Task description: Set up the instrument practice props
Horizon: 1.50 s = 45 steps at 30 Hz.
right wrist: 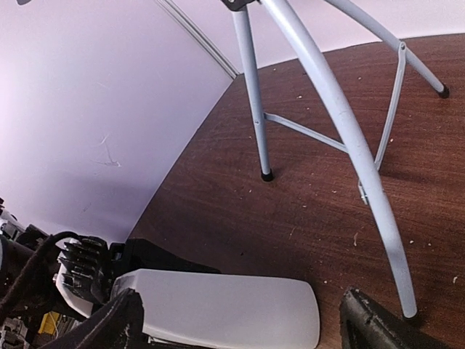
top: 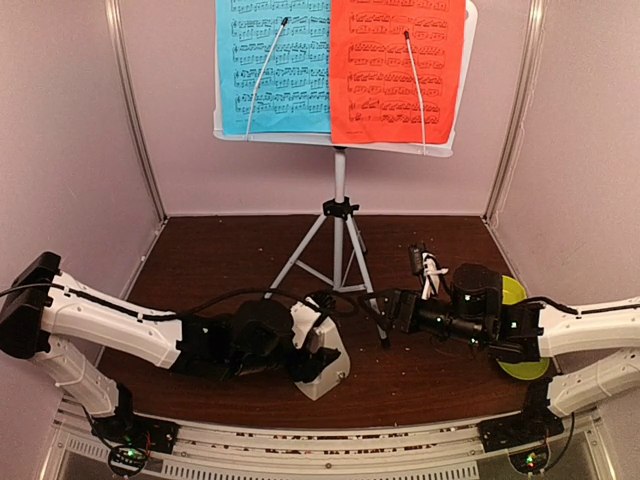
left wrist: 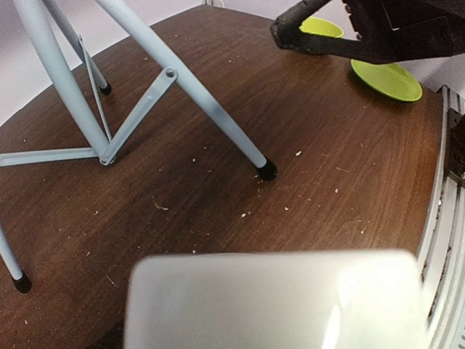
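The white music-stand desk (top: 455, 140) stands on its grey tripod (top: 340, 235) at the back, with the blue sheet (top: 272, 65) on its left and the red sheet (top: 395, 70) on its right. Thin white arms lie across both sheets. My left gripper (top: 298, 345) is shut on the small white metronome (top: 322, 358), low over the table in front of the tripod. The metronome fills the bottom of the left wrist view (left wrist: 272, 302) and hides the fingers. My right gripper (top: 397, 310) is open and empty beside the tripod's front right leg (right wrist: 341, 123), facing the metronome (right wrist: 225, 309).
Two lime-green round dishes (top: 515, 292) (top: 527, 366) lie at the right, partly under my right arm; they also show in the left wrist view (left wrist: 385, 78). The tripod's feet (left wrist: 267, 169) spread over the brown table's middle. Pale walls close the back and sides.
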{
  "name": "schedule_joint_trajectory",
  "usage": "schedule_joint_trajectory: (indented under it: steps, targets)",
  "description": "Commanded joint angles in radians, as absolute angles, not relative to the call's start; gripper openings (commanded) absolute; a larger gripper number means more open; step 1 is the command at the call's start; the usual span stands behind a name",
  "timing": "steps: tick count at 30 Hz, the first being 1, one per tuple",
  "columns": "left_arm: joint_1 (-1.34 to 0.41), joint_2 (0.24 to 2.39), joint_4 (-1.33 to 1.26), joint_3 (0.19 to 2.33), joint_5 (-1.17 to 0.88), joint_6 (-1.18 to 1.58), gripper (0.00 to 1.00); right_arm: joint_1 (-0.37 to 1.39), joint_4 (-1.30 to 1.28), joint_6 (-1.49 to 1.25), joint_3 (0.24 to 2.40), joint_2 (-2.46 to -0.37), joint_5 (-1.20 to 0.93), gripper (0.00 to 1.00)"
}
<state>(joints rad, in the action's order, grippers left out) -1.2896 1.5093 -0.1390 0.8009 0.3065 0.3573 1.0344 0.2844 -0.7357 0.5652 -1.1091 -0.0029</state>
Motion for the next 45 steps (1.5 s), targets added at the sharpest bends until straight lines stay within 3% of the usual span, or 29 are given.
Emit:
schedule_joint_trajectory:
  steps: [1,6,9,12,21,29,34,45]
  targets:
    - [-1.272,1.454,-0.295,0.741,0.218,0.313,0.55,1.052,0.294,-0.737,0.612,-1.148,-0.039,0.94]
    - [-1.269,1.385,-0.309,0.705,0.221,0.308,0.74,1.057,0.308,-0.751,0.635,-1.191,-0.075,0.95]
    - [-1.269,1.336,-0.311,0.674,0.217,0.304,0.92,1.060,0.322,-0.768,0.653,-1.219,-0.098,0.96]
    - [-1.270,1.271,-0.306,0.632,0.229,0.304,0.98,1.064,0.323,-0.776,0.680,-1.242,-0.117,0.96]
    - [-1.270,1.124,-0.247,0.561,0.226,0.282,0.95,1.077,0.341,-0.794,0.747,-1.323,-0.165,0.97]
    - [-1.270,1.175,-0.278,0.577,0.220,0.295,0.85,1.083,0.365,-0.818,0.768,-1.402,-0.199,0.93]
    - [-1.270,1.203,-0.273,0.600,0.230,0.290,0.80,1.083,0.378,-0.830,0.774,-1.444,-0.219,0.84]
    - [-1.270,1.179,-0.268,0.601,0.238,0.273,0.66,1.092,0.419,-0.831,0.733,-1.438,-0.237,0.85]
